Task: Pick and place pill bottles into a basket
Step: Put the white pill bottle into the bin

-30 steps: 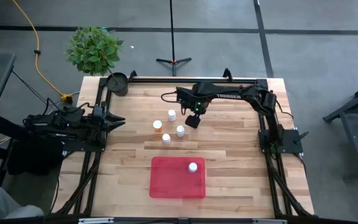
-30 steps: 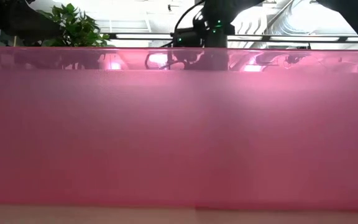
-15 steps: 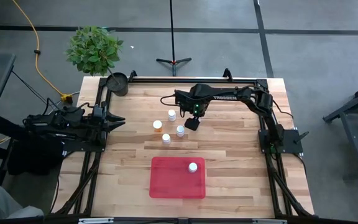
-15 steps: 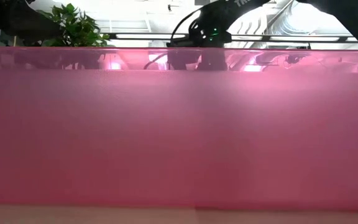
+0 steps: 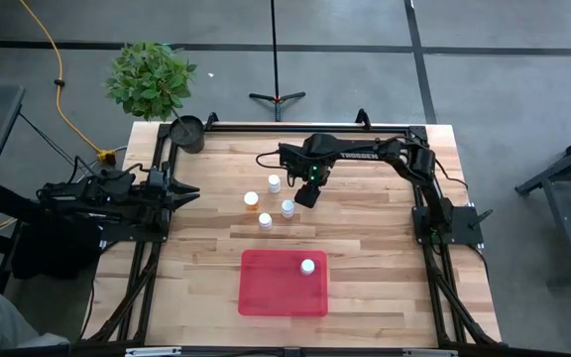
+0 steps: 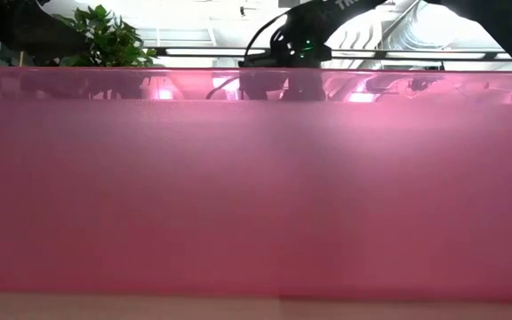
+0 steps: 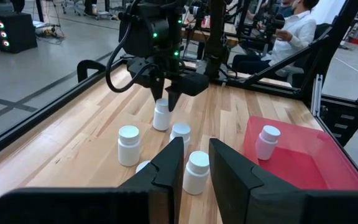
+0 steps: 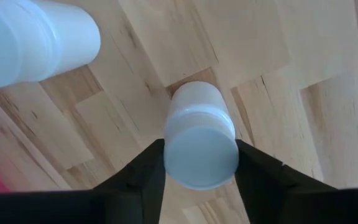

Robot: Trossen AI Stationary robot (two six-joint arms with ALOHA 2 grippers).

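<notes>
Table [image 5: 365, 248]: wood top, both arms mounted at its sides.

Right arm [image 5: 385, 151]: reaches across the far half of the table toward the loose bottles, the likely pick zone.

Left arm [image 5: 97, 193]: parked at the left edge, waiting; left gripper [image 5: 188, 192] has its fingers slightly parted with nothing between them, aimed at the bottles.

Basket [image 5: 266, 293]: red tray at the near middle, well apart from the cluster; its wall fills the low view. It is the drop point.

Right gripper [image 8: 201, 165]: pointing down over one bottle, fingers spread just wider than the cap, one on each side, not yet closed. It holds nothing; judged to be lined up for a grasp.

Bottles: one in the basket [image 5: 307, 266]; five on the table [image 5: 263, 203], near one another; the target [image 5: 287, 208] stands upright between the right fingers.
</notes>
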